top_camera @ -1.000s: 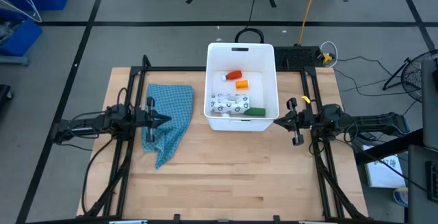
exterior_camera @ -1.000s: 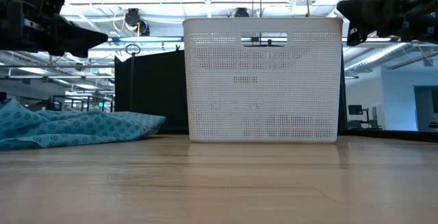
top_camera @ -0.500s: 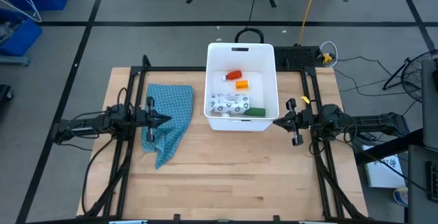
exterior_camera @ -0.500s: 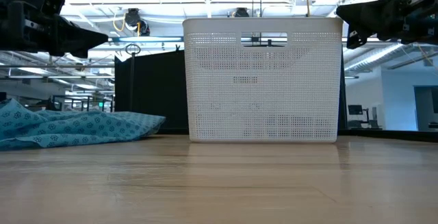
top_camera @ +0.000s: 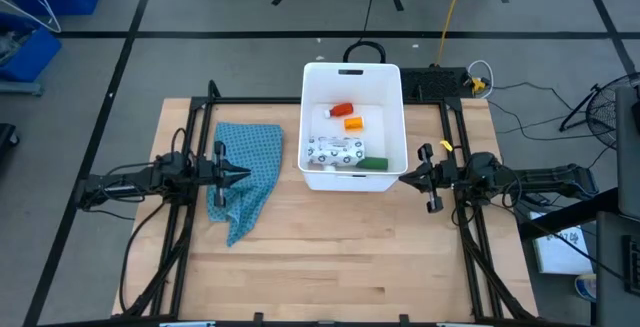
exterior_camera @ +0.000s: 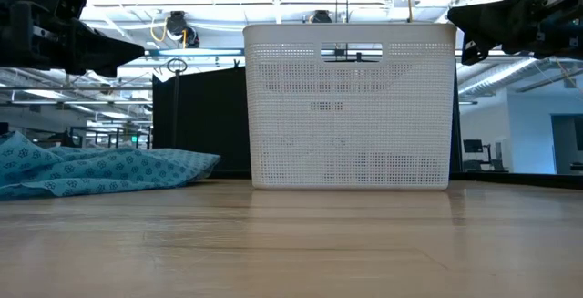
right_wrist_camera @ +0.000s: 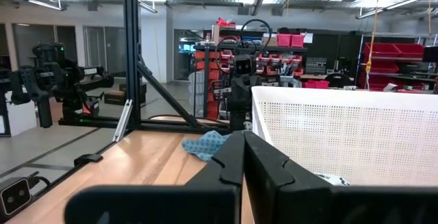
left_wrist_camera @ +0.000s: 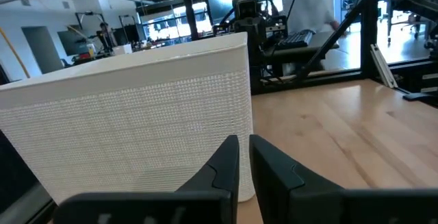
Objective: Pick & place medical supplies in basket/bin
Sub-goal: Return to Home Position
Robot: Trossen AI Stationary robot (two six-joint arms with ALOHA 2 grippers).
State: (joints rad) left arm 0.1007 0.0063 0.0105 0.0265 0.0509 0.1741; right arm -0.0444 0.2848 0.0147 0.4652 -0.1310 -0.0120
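The white basket (top_camera: 392, 117) stands at the table's far middle. On its floor lie a red tube (top_camera: 342, 111), an orange pill bottle (top_camera: 352, 123), a white dotted packet (top_camera: 335, 151) and a green oblong piece (top_camera: 374, 164). My left gripper (top_camera: 244, 175) hovers level over the blue patterned cloth (top_camera: 250, 157), left of the basket. Its fingers (left_wrist_camera: 229, 159) stand nearly together with nothing between them. My right gripper (top_camera: 402, 177) hovers at the basket's near right corner, shut and holding nothing (right_wrist_camera: 243, 136). Both point at the basket from opposite sides.
The blue cloth (exterior_camera: 91, 170) lies crumpled on the wood at the left. Black frame rails (top_camera: 196, 137) run along both sides of the table. A black box with cables (top_camera: 440, 82) sits behind the basket's right corner. Bare wood (top_camera: 330, 267) spreads over the near half.
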